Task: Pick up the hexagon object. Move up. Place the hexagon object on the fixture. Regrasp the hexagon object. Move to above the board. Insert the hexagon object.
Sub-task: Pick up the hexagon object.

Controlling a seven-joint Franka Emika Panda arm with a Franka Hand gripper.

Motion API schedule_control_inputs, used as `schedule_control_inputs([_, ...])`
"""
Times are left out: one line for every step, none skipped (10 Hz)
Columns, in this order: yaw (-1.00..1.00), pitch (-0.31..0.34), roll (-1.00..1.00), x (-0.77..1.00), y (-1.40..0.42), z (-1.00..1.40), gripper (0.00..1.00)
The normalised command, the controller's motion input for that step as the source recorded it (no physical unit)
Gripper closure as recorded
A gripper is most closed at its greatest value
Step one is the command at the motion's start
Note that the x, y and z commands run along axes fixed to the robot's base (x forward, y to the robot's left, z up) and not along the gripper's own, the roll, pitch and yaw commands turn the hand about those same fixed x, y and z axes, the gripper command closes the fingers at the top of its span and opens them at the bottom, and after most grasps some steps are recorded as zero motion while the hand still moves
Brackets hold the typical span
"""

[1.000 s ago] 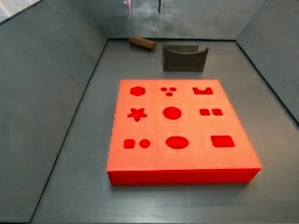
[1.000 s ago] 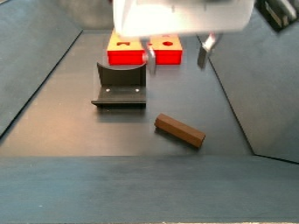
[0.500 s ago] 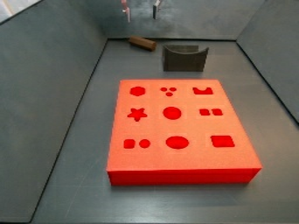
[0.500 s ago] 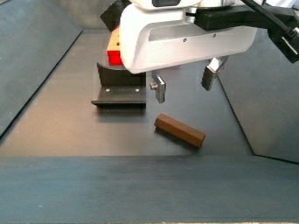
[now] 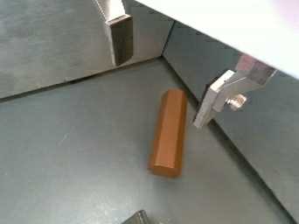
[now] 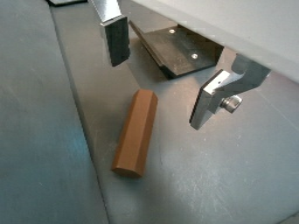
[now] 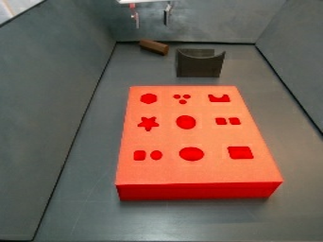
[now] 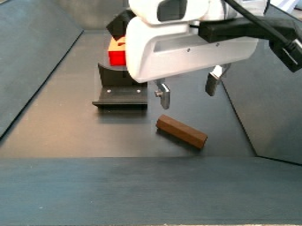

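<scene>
Both wrist views show the gripper (image 5: 170, 74) (image 6: 163, 74) hanging above the grey floor with its two fingers spread wide and nothing between them. The hexagon object (image 5: 169, 134) (image 6: 135, 133) lies flat on the floor under the fingers, untouched. Behind it stands the fixture (image 8: 122, 86), and the red board (image 7: 197, 139) lies further away.

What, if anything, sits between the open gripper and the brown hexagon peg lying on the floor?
Nothing visible. The gripper hangs open above the hexagon object, which lies flat on bare floor; in both wrist views the fingers straddle it with empty space below. The fixture stands off to one side.
</scene>
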Motion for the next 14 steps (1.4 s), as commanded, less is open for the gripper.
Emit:
schedule_control_inputs([0.01,-0.061,0.0,-0.07,0.0,-0.2,0.0])
schedule_control_inputs([0.03,-0.069,0.0,-0.14,0.0,-0.23,0.0])
schedule_control_inputs([0.15,-0.051,-0.01,-0.05,0.0,-0.28,0.0])
schedule_control_inputs([0.32,-0.056,0.0,0.0,0.0,-0.51,0.0])
schedule_control_inputs([0.42,-0.009,-0.02,0.43,0.04,-0.82,0.0])
schedule_control_inputs([0.35,0.0,-0.08,0.67,0.1,-0.93,0.0])
schedule_control_inputs([0.37,0.0,-0.05,0.65,0.14,-0.95,0.0])
schedule_control_inputs([0.48,0.0,0.04,0.36,0.07,-0.96,0.0])
schedule_control_inputs([0.57,0.0,0.14,0.06,0.0,-0.86,0.0])
schedule_control_inputs([0.62,-0.003,0.17,0.0,-0.08,-0.9,0.0])
schedule_control_inputs([0.57,-0.027,0.17,-0.07,-0.07,-0.93,0.0])
schedule_control_inputs([0.0,-0.091,0.0,-0.03,0.0,0.02,0.0])
schedule_control_inputs([0.0,-0.01,0.0,0.0,0.0,0.0,0.0])
schedule_control_inputs([0.0,0.0,0.0,0.0,0.0,0.0,0.0])
